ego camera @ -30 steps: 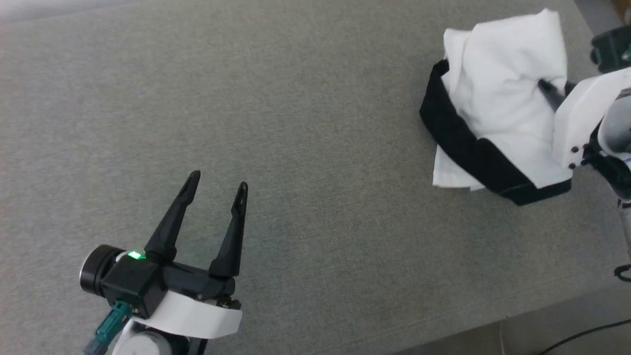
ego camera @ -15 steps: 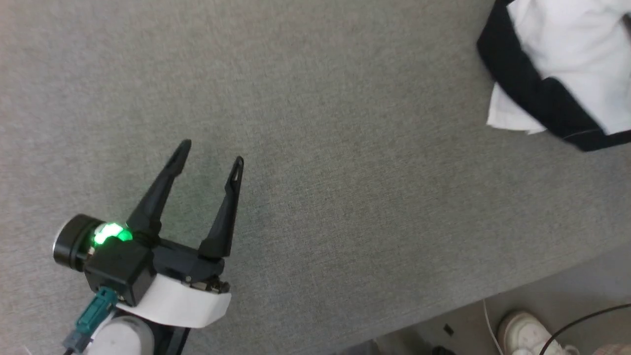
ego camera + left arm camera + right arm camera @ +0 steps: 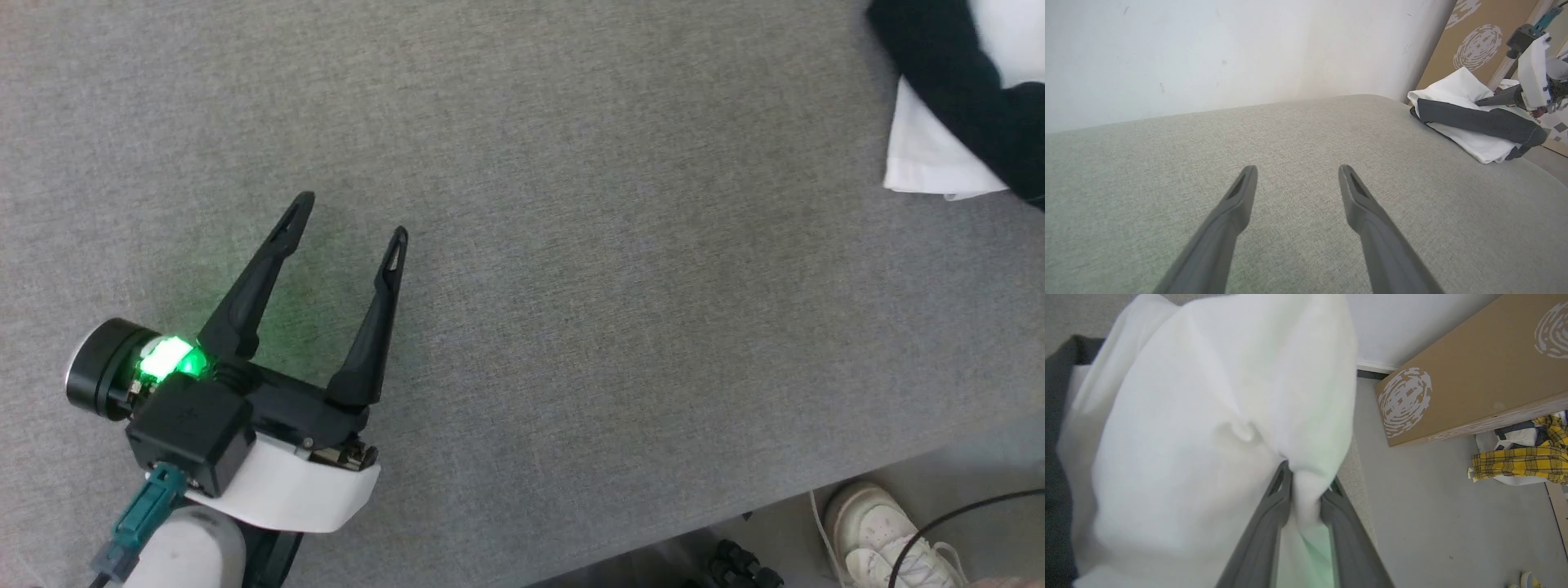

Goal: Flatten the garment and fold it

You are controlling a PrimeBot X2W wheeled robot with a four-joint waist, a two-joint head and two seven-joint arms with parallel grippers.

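The garment [image 3: 931,159] is a bunched white and black heap at the far right end of the grey table [image 3: 612,286], cut off by the head view's upper right corner. It lies crumpled [image 3: 1457,87] near the table's end in the left wrist view. My right gripper [image 3: 1308,479] has a fold of the white cloth [image 3: 1208,416] pinched between its fingers, and its dark fingers [image 3: 1494,98] reach into the heap. My left gripper [image 3: 353,218] hovers open over bare table at the lower left, far from the garment, with nothing between its fingers [image 3: 1237,200].
The table's front edge runs along the lower right of the head view. Beyond it a person's white shoe [image 3: 873,531] and a black cable [image 3: 971,514] are on the floor. A cardboard box [image 3: 1474,375] and yellow plaid cloth [image 3: 1515,465] lie past the table's end.
The head camera has swung, so the garment slid to the view's upper right corner and my right arm left it. The left gripper stays open.
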